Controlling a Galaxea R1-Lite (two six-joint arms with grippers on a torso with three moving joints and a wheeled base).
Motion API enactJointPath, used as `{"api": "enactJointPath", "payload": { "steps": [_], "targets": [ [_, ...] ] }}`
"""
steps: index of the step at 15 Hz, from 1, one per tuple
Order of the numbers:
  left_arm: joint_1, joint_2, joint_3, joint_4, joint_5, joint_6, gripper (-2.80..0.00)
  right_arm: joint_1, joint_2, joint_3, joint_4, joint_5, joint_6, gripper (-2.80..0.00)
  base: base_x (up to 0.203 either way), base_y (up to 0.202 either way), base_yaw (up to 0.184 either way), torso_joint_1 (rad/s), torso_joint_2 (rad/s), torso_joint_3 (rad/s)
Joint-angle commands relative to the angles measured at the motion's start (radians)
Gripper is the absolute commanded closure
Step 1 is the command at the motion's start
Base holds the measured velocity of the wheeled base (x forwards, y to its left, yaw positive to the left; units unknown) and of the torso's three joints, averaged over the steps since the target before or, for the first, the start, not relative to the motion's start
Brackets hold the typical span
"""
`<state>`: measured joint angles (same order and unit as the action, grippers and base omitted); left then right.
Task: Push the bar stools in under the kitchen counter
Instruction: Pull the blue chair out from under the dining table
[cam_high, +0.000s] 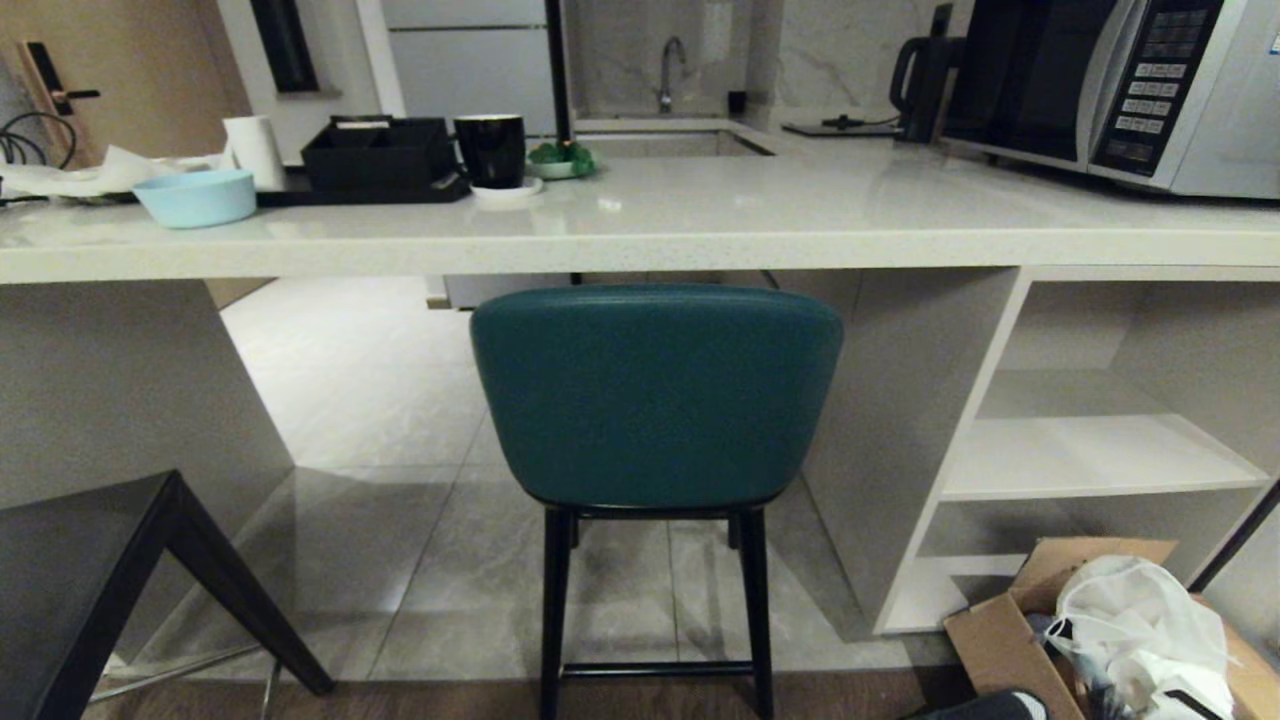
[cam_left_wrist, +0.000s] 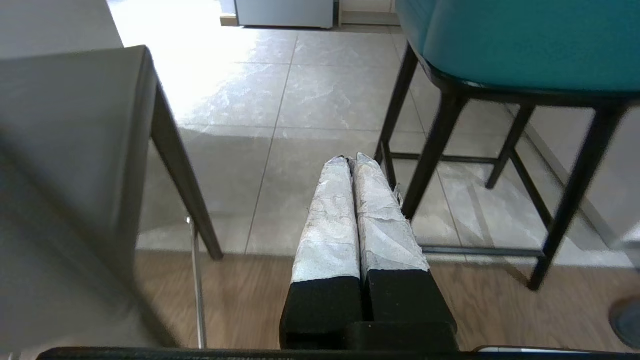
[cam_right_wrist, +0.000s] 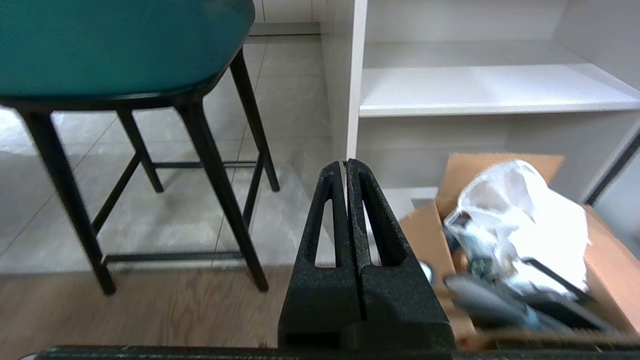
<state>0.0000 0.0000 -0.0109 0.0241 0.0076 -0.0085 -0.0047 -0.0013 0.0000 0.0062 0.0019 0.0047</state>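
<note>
Grey floor tiles (cam_high: 400, 520) shine under the long white tabletop (cam_high: 640, 235), and brown wood boards start where the tiles end. Its top is thick, pale stone with tiny speckles, and it sits on flat white side panels. On it are a light blue bowl (cam_high: 196, 197), a black mug (cam_high: 490, 150) and a silver microwave (cam_high: 1120, 85). The teal stool (cam_high: 655, 395) stands just in front of the tabletop, near the middle, with its curved back facing the robot and the top of that back close under the stone edge. Its cover looks soft and a bit bumpy, and its legs (cam_high: 553, 610) are thin, black and straight. The dark grey stool (cam_high: 90, 580) is off to the left of the teal one, farther out from the tabletop; only its flat seat and one square leg show. Right of the teal stool are white shelves (cam_high: 1090, 460) and a cardboard box (cam_high: 1010, 640) with a white bag in it. The left pincer (cam_left_wrist: 350, 160), wrapped in pale tape, has its fingers pressed together and holds nothing. The right pincer (cam_right_wrist: 346, 162), black and rough, is also pressed together and empty. Neither touches a stool. To push well, the robot should probably press low and in the middle of the teal back, slow and straight, so the stool slides and does not tip or turn.
</note>
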Motion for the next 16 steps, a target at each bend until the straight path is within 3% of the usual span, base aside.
{"api": "enactJointPath", "payload": {
  "steps": [1,7,16],
  "targets": [
    [-0.001,0.001,0.000,0.000,0.000,-0.001,0.00,0.000,0.001,0.000,0.000,0.001,0.000,0.00,0.191,0.000,0.001,0.005,0.00,0.003],
    [0.000,0.001,0.000,0.000,0.000,-0.002,0.00,0.000,0.001,0.000,0.000,0.001,0.001,0.00,0.174,0.000,0.002,0.003,0.00,0.003],
    [0.000,0.001,0.000,-0.001,0.002,-0.004,0.00,0.000,0.000,0.000,0.000,0.001,0.000,0.00,0.000,0.000,0.000,0.000,0.00,0.000]
  ]
}}
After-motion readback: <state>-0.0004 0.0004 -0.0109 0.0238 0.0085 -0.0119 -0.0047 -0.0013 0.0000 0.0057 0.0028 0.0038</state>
